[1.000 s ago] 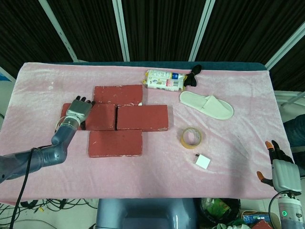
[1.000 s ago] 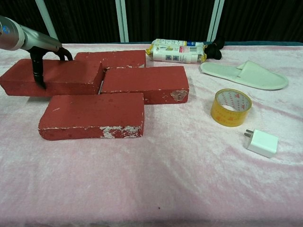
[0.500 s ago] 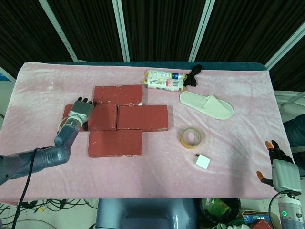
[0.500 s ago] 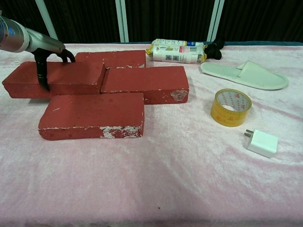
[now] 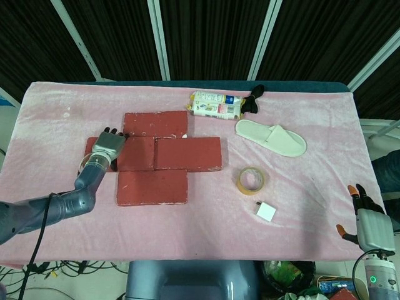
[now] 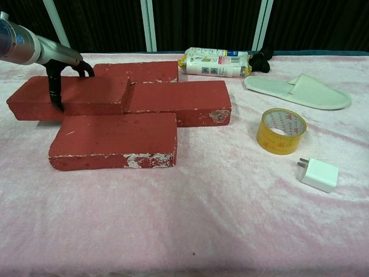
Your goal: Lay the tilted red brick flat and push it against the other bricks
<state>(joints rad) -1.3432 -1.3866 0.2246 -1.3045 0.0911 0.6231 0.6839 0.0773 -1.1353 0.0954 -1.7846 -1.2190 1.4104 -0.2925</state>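
Observation:
Four red bricks lie on the pink cloth. The left brick (image 5: pixel 136 154) (image 6: pixel 86 95) lies about flat, its right end against the middle brick (image 5: pixel 188 154) (image 6: pixel 179 101). A back brick (image 5: pixel 155 123) (image 6: pixel 137 70) and a front brick (image 5: pixel 152 187) (image 6: pixel 115 138) border it. My left hand (image 5: pixel 107 145) (image 6: pixel 60 66) grips the left brick near its middle, one finger (image 6: pixel 55 92) down the near face and others hooked over the far edge. My right hand (image 5: pixel 369 222) hangs at the table's near right corner, fingers apart and empty.
Right of the bricks sit a yellow tape roll (image 5: pixel 250 180) (image 6: pixel 281 131), a white charger (image 5: pixel 265 212) (image 6: pixel 318 173) and a white slipper (image 5: pixel 270 137) (image 6: pixel 300 91). A printed packet (image 5: pixel 215 104) (image 6: pixel 216 62) and a black item (image 5: pixel 253 99) lie at the back.
My left hand has slid the left brick to the right until it meets the middle brick, and the brick looks flatter. The right hand has not moved.

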